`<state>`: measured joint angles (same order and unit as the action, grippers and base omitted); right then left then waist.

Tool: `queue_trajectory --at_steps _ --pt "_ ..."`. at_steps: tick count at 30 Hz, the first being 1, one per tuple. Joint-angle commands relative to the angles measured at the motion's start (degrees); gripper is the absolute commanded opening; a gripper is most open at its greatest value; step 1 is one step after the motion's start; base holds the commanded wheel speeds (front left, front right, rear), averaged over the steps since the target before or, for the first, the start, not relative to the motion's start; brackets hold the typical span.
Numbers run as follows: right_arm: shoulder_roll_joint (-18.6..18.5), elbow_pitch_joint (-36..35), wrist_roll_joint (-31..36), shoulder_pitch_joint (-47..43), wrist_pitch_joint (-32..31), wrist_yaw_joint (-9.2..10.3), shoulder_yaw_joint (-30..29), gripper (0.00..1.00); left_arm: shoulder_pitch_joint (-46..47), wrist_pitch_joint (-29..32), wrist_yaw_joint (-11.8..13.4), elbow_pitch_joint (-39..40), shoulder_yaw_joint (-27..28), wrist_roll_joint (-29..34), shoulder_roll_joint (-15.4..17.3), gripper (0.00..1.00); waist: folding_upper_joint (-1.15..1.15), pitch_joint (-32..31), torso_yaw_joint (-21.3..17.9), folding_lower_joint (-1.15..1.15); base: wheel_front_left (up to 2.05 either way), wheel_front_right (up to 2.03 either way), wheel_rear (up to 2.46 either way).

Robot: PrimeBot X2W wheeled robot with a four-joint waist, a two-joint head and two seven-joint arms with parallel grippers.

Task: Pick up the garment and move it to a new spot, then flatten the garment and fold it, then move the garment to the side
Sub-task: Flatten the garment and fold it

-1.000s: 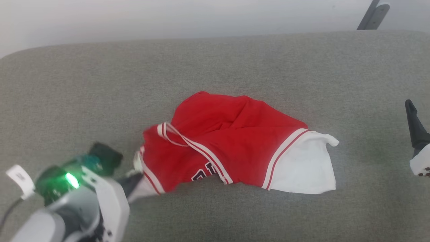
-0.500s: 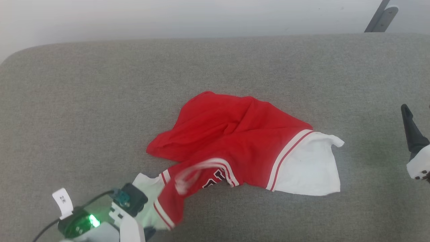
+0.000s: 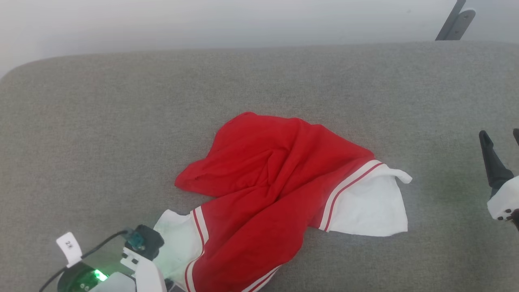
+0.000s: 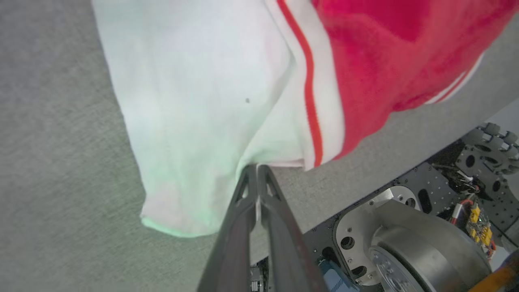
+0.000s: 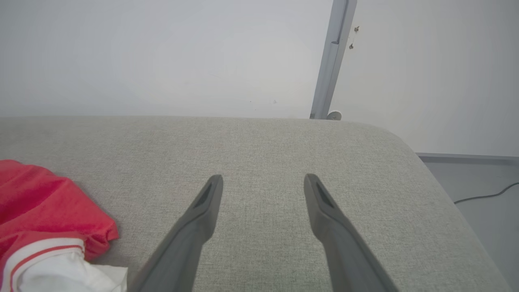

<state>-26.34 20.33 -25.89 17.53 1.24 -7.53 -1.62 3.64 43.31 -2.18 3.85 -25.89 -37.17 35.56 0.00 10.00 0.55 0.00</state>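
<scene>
Left wrist view: left gripper [image 4: 256, 168] pinched shut on the white sleeve hem of the garment [image 4: 227, 81], red body lying ahead and right of the tips on the cushion [image 4: 61, 162]. Right wrist view: right gripper [image 5: 263, 180] spread wide, holding nothing, cloth low to its left and apart. Judged best: draw slow and level, hold the pinch firm against slip, stop short of the cushion edge near the tips.

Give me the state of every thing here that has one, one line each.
garment: crumpled, not folded, spread on the grey cushion, one white sleeve end pinched.
left gripper: shut on the garment's white sleeve end.
right gripper: open, empty, apart from the garment.
</scene>
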Motion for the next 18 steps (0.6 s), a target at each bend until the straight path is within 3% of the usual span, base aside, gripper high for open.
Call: queue_trajectory --at_steps 1,2,3,11,18 --pt "0.22 -0.05 -0.21 -0.77 -0.01 0.08 0.2 1.0 -0.91 0.24 0.64 0.6 0.5 0.02 0.3 0.67 0.0 -0.26 -0.07 0.0 0.0 0.0 0.0" --pt "0.24 -0.02 -0.21 -0.78 0.1 0.08 0.22 1.0 -1.03 0.04 1.24 1.23 1.08 -0.21 0.35 0.93 0.0 -0.39 -0.11 0.0 0.0 0.0 0.0" --pt "0.25 -0.04 -0.25 -0.79 0.27 0.08 0.23 1.0 -1.01 -0.16 1.84 2.0 1.65 -0.17 0.61 1.0 0.0 -0.52 -0.15 0.0 0.0 0.0 0.0" --pt "0.78 -0.7 0.36 -1.38 0.83 0.08 0.16 1.0 -1.35 1.89 6.62 8.55 5.77 -0.21 3.38 1.0 0.0 -1.72 -0.61 0.0 0.0 0.0 0.0" --pt "1.52 -1.1 0.76 -1.44 0.35 0.08 0.37 1.0 0.44 2.76 8.4 4.67 6.42 -0.66 2.57 1.0 0.0 -1.89 -1.36 0.0 0.0 0.0 0.0"
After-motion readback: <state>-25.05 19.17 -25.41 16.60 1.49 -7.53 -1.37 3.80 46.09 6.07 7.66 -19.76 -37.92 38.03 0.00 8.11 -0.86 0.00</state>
